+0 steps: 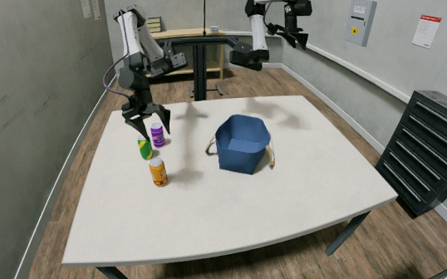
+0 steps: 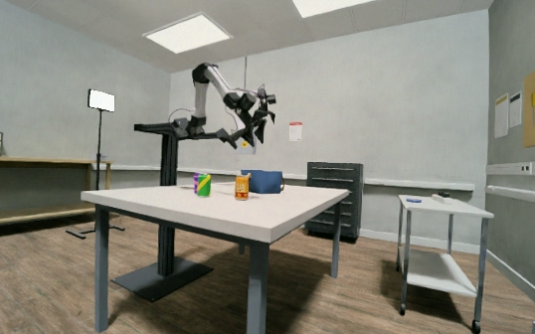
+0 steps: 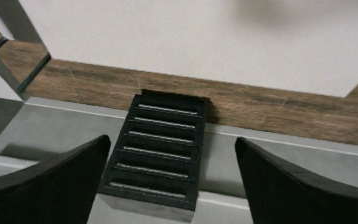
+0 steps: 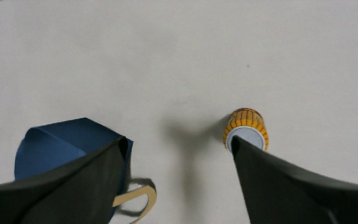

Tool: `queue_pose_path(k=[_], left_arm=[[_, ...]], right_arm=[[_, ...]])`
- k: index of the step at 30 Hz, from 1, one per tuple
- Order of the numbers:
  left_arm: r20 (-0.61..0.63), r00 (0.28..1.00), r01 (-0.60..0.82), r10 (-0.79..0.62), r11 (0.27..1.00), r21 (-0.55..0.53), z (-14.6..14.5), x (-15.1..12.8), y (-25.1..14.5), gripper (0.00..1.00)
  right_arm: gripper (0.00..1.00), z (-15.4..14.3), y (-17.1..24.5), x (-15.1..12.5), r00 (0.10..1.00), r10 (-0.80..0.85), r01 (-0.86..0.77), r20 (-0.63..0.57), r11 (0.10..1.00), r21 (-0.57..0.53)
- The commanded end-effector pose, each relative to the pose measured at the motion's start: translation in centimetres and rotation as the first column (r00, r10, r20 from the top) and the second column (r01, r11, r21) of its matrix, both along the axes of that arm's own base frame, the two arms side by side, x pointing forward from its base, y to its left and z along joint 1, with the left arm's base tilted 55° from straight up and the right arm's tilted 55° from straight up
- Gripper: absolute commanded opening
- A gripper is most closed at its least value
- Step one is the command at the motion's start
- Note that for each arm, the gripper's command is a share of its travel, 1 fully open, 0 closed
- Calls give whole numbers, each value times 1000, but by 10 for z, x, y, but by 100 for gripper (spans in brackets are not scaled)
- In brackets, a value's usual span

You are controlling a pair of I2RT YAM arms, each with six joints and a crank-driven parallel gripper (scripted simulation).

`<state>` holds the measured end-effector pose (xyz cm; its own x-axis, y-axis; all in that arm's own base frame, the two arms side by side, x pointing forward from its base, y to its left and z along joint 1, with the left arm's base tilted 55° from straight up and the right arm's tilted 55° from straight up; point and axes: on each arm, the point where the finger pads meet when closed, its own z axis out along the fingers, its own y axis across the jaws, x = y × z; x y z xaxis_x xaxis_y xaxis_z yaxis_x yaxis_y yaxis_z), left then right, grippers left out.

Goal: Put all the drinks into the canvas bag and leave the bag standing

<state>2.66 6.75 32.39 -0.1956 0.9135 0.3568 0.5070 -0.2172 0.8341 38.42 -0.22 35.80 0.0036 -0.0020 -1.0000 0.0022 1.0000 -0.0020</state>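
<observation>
The blue canvas bag (image 1: 239,161) (image 2: 266,183) (image 4: 62,150) stands open with its walls up; its visible floor is bare. An orange can (image 1: 159,173) (image 2: 242,189) (image 4: 246,122), a green-yellow can (image 1: 144,149) (image 2: 205,186) and a purple can (image 1: 158,136) (image 2: 196,185) stand upright on the table beside it. My right gripper (image 1: 159,135) (image 4: 179,138) is open and empty, fingers down, above the table on the cans' side. My left gripper (image 1: 300,47) (image 3: 173,138) is open and empty, raised high and away from the bag.
The white table (image 1: 225,212) (image 3: 205,45) carries the bag and cans. The bag's handles (image 1: 272,157) (image 4: 152,196) stick out at its sides. The green and purple cans stand close together. A black drawer cabinet (image 1: 429,145) (image 2: 334,199) (image 3: 155,145) stands beyond the table.
</observation>
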Motion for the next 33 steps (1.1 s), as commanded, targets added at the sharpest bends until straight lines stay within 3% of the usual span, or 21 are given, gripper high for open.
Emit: queue_pose_path(k=[1,7,13,16,19,26,29,33], left_arm=[[47,999,4,-4,1000,12,9,-14,-6,100],[47,999,4,-4,1000,12,9,-14,-6,100],[47,999,4,-4,1000,12,9,-14,-6,100],[47,999,4,-4,1000,12,9,-14,-6,100],[47,999,4,-4,1000,12,9,-14,-6,100],[47,999,4,-4,1000,12,9,-14,-6,100],[47,999,4,-4,1000,12,9,-14,-6,100],[47,999,4,-4,1000,12,9,-14,-6,100]], right_arm=[[89,-12,-6,12,1000,10,-10,20,1000,-28],[89,-37,-44,20,995,-30,37,92,996,-79],[89,-91,-88,14,993,-96,103,72,989,-109],[89,-87,-90,13,991,-96,106,89,988,-109],[89,-128,-113,2,989,-141,145,36,982,-120],[89,-168,-149,-30,977,-207,214,59,963,-162],[89,-192,-158,-43,970,-242,241,16,958,-156],[89,-200,-163,-51,965,-260,259,13,956,-140]])
